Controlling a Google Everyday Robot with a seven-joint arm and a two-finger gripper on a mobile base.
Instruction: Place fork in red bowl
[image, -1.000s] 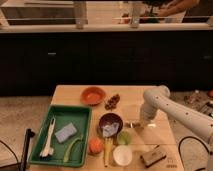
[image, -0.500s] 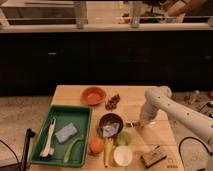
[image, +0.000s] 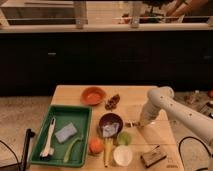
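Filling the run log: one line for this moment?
claw: low over table, right of dark bowl | red bowl: far side, apart from claw

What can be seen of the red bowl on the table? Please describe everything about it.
The red bowl is small, shallow and round, orange-red, with a plain rim. Its material cannot be told. It stands upright near the far edge of the wooden table, just behind the green tray and left of a small brown heap. It looks empty and nothing touches it. The claw is low over the table to its right, past the dark bowl, well apart from it.
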